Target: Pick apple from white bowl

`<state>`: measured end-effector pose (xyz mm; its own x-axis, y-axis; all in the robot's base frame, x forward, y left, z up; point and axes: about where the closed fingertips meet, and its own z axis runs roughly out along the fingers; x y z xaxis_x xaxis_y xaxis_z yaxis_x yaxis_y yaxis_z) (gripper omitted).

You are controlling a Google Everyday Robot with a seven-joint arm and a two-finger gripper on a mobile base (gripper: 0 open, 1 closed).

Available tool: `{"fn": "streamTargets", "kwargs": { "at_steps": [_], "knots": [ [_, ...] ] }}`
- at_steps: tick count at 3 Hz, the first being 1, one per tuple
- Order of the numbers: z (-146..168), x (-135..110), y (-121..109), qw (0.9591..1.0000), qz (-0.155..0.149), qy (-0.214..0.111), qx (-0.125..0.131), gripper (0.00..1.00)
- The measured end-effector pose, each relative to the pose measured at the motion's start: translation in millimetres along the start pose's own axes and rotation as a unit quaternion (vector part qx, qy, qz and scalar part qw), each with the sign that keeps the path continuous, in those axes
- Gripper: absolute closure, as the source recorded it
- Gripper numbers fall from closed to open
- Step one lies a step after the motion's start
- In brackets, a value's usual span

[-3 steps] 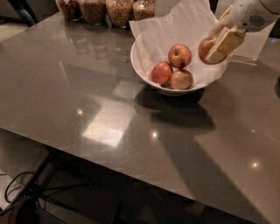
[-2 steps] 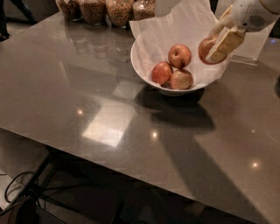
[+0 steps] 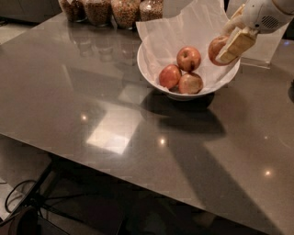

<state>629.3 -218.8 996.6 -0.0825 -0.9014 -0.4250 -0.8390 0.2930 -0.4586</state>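
The white bowl (image 3: 151,73), lined with crumpled white paper, stands at the far right-centre of the dark table. Three reddish apples lie inside it: one at the back (image 3: 189,58), one front left (image 3: 170,76), one front right (image 3: 190,83). My gripper (image 3: 225,47) comes in from the upper right and is letting go of another apple (image 3: 216,48) at the bowl's right rim, slightly above the paper. A cream finger (image 3: 235,45) covers that apple's right side.
Several glass jars of grains (image 3: 112,10) line the table's far edge, left of the bowl. A clear stand (image 3: 264,53) sits behind the bowl at the right. The table's near edge (image 3: 138,181) runs diagonally, with cables and floor below.
The gripper has opened partway around its apple at the bowl's right rim. The three apples in the bowl have not moved.
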Motion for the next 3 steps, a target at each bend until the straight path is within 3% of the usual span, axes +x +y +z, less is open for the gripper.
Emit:
{"fn": "streamTargets", "kwargs": {
  "at_steps": [3],
  "knots": [
    [0.1,0.0,0.0,1.0000,0.000,0.000,0.000,0.57]
  ]
}}
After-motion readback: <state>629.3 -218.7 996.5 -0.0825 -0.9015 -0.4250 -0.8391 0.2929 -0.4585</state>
